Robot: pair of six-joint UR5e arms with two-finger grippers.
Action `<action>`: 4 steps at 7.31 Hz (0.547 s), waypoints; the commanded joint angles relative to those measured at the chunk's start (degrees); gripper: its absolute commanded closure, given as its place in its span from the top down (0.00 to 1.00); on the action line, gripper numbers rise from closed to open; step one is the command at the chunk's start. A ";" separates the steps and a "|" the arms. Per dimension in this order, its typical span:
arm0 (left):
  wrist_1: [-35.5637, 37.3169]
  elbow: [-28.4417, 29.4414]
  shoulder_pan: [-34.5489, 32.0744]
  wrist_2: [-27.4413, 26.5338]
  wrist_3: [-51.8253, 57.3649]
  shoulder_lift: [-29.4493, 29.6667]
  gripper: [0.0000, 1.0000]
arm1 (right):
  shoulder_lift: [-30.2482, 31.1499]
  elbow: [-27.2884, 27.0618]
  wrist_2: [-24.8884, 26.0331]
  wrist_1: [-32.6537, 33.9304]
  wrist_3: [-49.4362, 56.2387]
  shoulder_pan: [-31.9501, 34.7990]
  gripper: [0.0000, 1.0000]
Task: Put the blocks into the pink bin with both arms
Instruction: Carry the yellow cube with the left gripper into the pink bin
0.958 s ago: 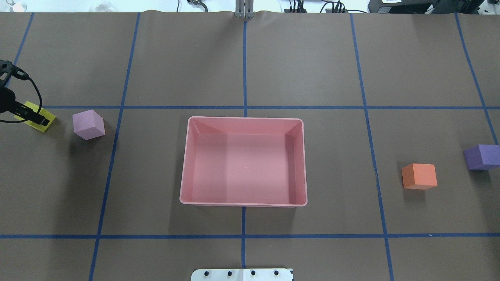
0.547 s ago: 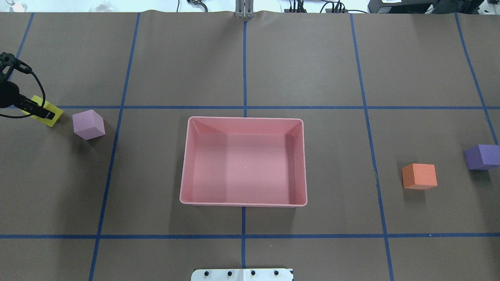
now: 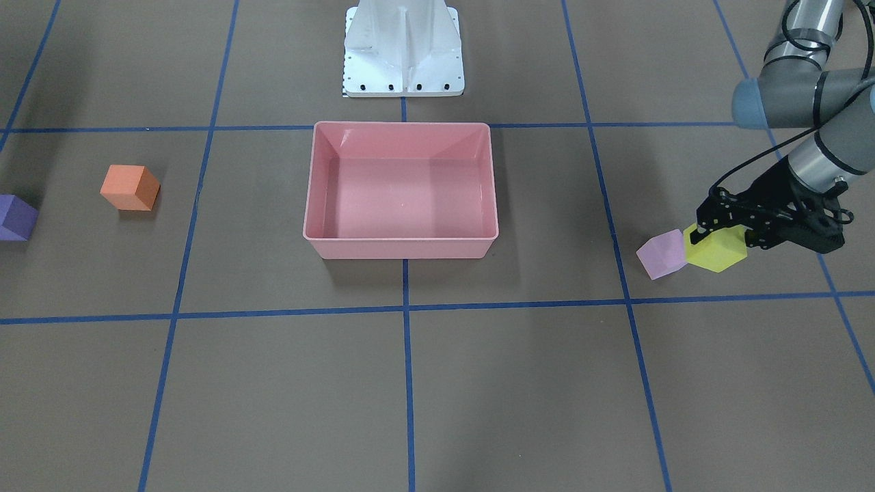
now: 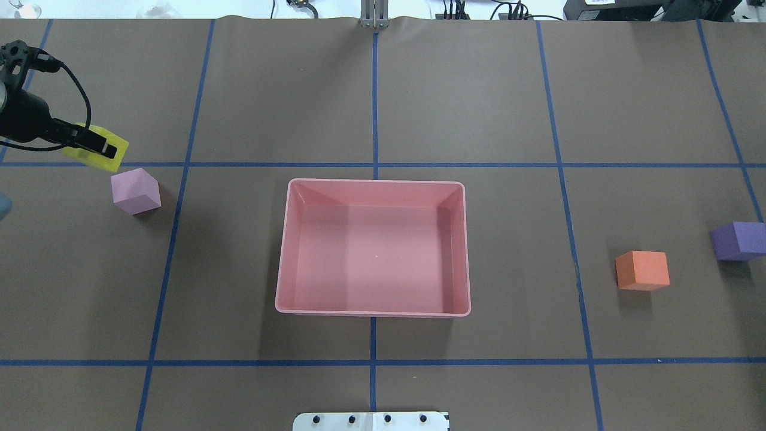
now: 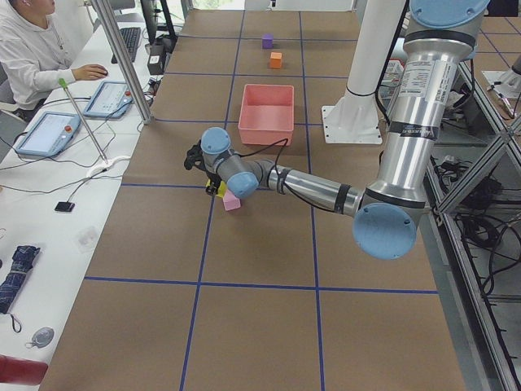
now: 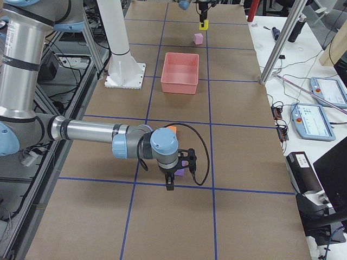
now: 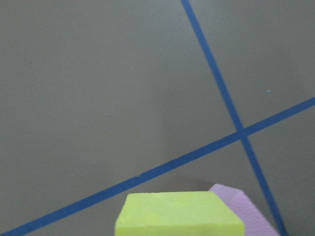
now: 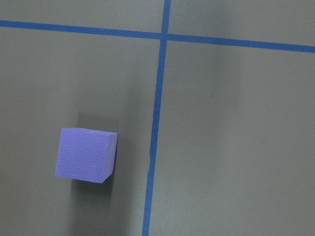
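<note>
My left gripper is shut on the yellow block and holds it above the table at the far left, just beyond the pale pink-lilac block. In the front view the gripper and the yellow block hang beside the lilac block. The left wrist view shows both the yellow block and the lilac block. The empty pink bin sits mid-table. The orange block and the purple block lie at the right. My right gripper hovers by the purple block; it is open.
The white base pedestal stands behind the bin on the robot's side. Blue tape lines cross the brown table cover. An operator sits at a side desk with tablets beyond the table's far edge.
My left gripper has lifted the yellow block and carried it toward the bin's side. The other blocks and the bin have not moved.
</note>
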State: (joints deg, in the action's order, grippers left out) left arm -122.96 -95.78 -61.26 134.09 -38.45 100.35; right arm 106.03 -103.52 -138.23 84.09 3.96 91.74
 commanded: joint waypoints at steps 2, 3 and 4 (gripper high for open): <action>0.88 -7.75 13.32 -3.47 -27.91 9.20 0.06 | -0.12 -0.10 -3.71 -7.92 -11.79 -0.51 1.00; 0.96 -7.67 17.80 -6.61 -33.04 13.08 0.06 | -0.12 -0.01 -3.71 -12.76 -19.09 -2.86 1.00; 0.96 -7.49 23.67 -11.43 -37.18 16.34 0.06 | -0.21 -0.10 -3.36 -15.16 -23.34 -5.49 1.00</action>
State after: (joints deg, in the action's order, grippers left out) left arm -122.03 -103.28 -44.01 127.41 -69.63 112.42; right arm 105.89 -103.59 -141.78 73.02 -12.87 89.03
